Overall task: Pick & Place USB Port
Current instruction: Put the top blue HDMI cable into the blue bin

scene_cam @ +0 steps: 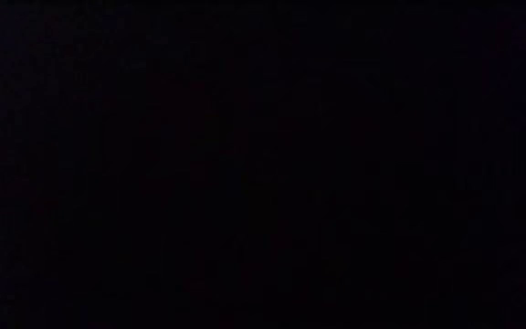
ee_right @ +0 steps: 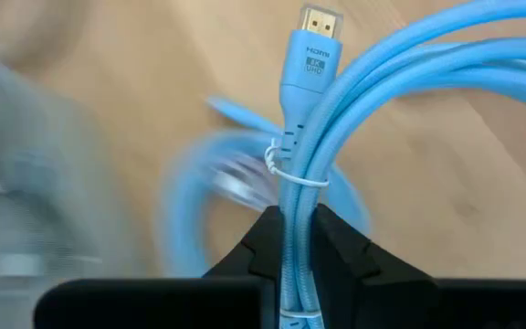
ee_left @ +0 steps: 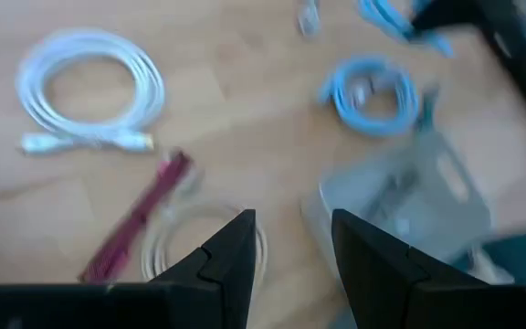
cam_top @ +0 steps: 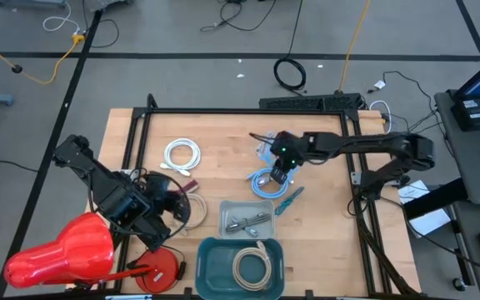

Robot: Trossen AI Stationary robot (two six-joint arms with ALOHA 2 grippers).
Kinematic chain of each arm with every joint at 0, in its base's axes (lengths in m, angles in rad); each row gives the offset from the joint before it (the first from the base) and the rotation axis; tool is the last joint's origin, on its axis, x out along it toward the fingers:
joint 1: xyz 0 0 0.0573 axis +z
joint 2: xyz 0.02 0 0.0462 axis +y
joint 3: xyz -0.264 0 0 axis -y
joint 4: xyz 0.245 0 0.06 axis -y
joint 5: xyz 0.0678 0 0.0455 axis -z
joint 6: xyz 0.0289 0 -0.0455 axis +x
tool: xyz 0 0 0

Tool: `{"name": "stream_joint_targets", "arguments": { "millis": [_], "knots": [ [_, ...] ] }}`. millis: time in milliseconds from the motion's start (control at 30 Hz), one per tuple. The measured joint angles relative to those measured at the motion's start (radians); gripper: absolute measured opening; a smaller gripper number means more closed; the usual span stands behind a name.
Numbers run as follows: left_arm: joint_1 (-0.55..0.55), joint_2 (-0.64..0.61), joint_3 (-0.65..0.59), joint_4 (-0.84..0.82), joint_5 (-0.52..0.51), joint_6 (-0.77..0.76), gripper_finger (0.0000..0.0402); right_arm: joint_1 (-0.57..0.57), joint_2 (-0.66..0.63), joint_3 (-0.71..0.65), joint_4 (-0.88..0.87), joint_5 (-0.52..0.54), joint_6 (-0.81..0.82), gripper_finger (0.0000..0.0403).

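Note:
My right gripper (cam_top: 279, 173) is over the middle of the table, shut on a light-blue HDMI cable bundle (ee_right: 310, 137) tied with a white twist tie. The cable's gold-tipped plug (ee_right: 318, 37) points away from the fingers. A second light-blue coil (cam_top: 262, 182) lies flat on the wood beneath it. My left gripper (cam_top: 176, 202) hangs open over the table's left part, above a pale coil (ee_left: 199, 242) and a maroon cable (ee_left: 140, 215), touching nothing. A grey tray (cam_top: 247, 217) sits near the front edge. The low view is black. My right gripper pinches the blue HDMI cable's gathered strands (ee_right: 298, 228) between its two fingers, just behind the twist tie. The fingers lie along the strands. The plug end sticks out ahead of the fingertips, and the loop (ee_right: 446, 64) runs off to one side, over the wood.
A white coiled cable (cam_top: 182, 156) lies at the table's left-centre. A teal bin (cam_top: 240, 267) with a beige coil sits at the near edge. A red object (cam_top: 65, 250) and a red disc (cam_top: 158, 268) sit at the near left. A teal piece (cam_top: 288, 200) lies right of the tray.

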Motion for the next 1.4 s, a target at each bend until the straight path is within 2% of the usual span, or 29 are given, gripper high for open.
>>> {"name": "stream_joint_targets", "arguments": {
  "millis": [133,300,467,600,667,767,833,900,967,1067,1167,1233,1400],
  "knots": [
    [0.005,-0.024,-0.058,0.011,-0.072,-0.049,0.0147,0.049,-0.09,0.067,0.03,-0.076,0.081,0.0025],
    [0.005,-0.085,-0.213,0.124,-0.112,-0.091,0.0147,0.127,-0.197,0.095,0.261,-0.176,0.224,0.0025],
    [-0.017,-0.19,-0.456,0.403,-0.208,-0.056,0.0147,0.205,-0.247,0.096,0.494,-0.203,0.345,0.0025],
    [-0.034,-0.261,-0.673,0.779,-0.355,0.047,0.0147,0.269,-0.25,0.096,0.664,-0.236,0.412,0.0025],
    [-0.034,-0.281,-0.763,1.059,-0.428,0.194,0.0147,0.301,-0.247,0.095,0.756,-0.258,0.443,0.0025],
    [-0.013,-0.282,-0.854,1.495,-0.466,0.531,0.0147,0.341,-0.239,0.096,0.887,-0.264,0.488,0.0025],
    [0.019,-0.278,-0.884,1.758,-0.415,0.757,0.0147,0.365,-0.238,0.096,0.95,-0.278,0.504,0.0025],
    [0.061,-0.266,-0.894,1.966,-0.323,0.938,0.0147,0.383,-0.239,0.096,0.983,-0.281,0.506,0.0025],
    [0.101,-0.254,-0.891,2.127,-0.224,1.073,0.0147,0.401,-0.239,0.096,1.001,-0.286,0.51,0.0025],
    [0.148,-0.232,-0.857,2.314,-0.131,1.222,0.0147,0.427,-0.236,0.096,1.048,-0.334,0.522,0.0025],
    [0.172,-0.211,-0.796,2.349,-0.113,1.297,0.0147,0.446,-0.23,0.096,1.073,-0.374,0.541,0.0025],
    [0.183,-0.194,-0.749,2.313,-0.114,1.286,0.0147,0.46,-0.228,0.096,1.034,-0.389,0.558,0.0025],
    [0.187,-0.162,-0.659,2.071,-0.113,1.153,0.0147,0.519,-0.222,0.096,0.697,-0.371,0.479,0.0025]
  ]
}}
